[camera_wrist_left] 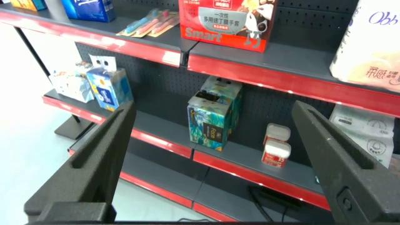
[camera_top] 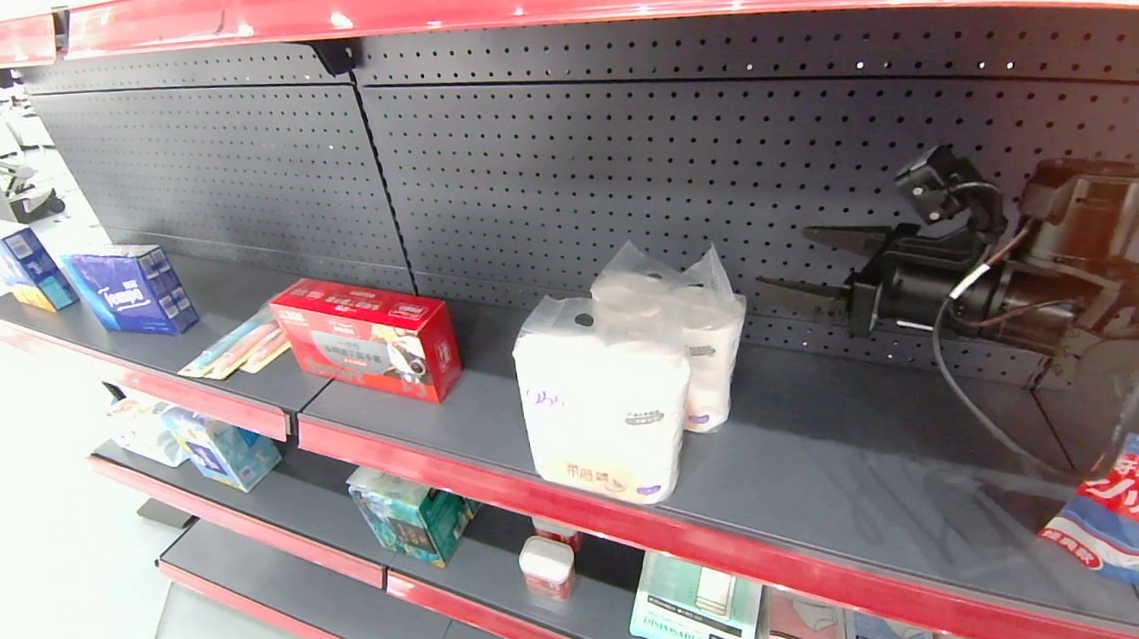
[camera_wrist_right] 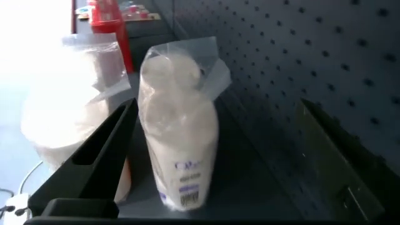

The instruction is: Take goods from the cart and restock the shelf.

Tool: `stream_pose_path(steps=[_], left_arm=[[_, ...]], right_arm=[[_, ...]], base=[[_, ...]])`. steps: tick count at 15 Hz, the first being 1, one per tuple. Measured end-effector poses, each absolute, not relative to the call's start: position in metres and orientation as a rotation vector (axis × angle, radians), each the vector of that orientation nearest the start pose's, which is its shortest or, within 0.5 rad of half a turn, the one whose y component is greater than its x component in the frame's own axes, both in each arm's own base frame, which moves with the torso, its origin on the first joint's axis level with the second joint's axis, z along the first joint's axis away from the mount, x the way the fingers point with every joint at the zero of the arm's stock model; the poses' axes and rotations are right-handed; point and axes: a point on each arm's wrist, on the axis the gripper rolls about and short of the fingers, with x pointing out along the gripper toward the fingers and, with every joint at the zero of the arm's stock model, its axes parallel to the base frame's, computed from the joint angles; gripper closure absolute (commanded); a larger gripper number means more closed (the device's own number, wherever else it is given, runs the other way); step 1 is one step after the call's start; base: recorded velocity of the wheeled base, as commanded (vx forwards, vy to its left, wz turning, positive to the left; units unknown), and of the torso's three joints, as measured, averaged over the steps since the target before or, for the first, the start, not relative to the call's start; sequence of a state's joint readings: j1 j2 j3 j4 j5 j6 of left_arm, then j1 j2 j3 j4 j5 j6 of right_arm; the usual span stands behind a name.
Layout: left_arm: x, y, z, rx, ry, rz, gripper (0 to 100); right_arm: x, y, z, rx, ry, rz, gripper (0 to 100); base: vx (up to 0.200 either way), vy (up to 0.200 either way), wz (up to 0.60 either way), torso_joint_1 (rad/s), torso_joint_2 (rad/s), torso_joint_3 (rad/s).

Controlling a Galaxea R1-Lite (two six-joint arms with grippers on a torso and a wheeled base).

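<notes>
Against dark pegboard, your right gripper (camera_top: pixel 788 264) hangs spread and empty near the narrow tissue-roll pack (camera_top: pixel 707 350) standing on the grey shelf (camera_top: pixel 840 461) just behind a bigger pack (camera_top: pixel 604 407); expect it light, squashy, film-slick, so pinch its middle gently.

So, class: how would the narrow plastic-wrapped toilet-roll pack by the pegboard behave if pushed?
The narrow plastic-wrapped pack of white toilet rolls stands tall on a small base, so a high push would probably tip it. Paper rolls: likely light and squashy. Its loose film may slip.
</notes>
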State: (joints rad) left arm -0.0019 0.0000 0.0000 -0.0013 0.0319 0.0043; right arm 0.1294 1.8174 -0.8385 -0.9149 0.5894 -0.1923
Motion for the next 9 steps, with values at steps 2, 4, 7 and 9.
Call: stream_pose_path(steps=[2,4,7,9], left_arm=[[-0.023,0.001,0.076,0.004,-0.001,0.03,0],[-0.023,0.001,0.076,0.005,-0.001,0.03,0],[-0.023,0.001,0.076,0.005,-0.001,0.03,0],[-0.023,0.001,0.076,0.005,-0.001,0.03,0]], right_arm=[[0.306,0.046,0.188,-0.128,0.012,0.641,0],[0.281,0.041,0.199,-0.082,0.006,0.565,0],[0.236,0.034,0.207,-0.052,-0.016,0.502,0],[0.207,0.029,0.216,-0.048,-0.063,0.439,0]], base=[[0.0,0.0,0.0,0.0,0.0,0.0],[0.0,0.0,0.0,0.0,0.0,0.0],[0.0,0.0,0.0,0.0,0.0,0.0],[0.0,0.0,0.0,0.0,0.0,0.0]])
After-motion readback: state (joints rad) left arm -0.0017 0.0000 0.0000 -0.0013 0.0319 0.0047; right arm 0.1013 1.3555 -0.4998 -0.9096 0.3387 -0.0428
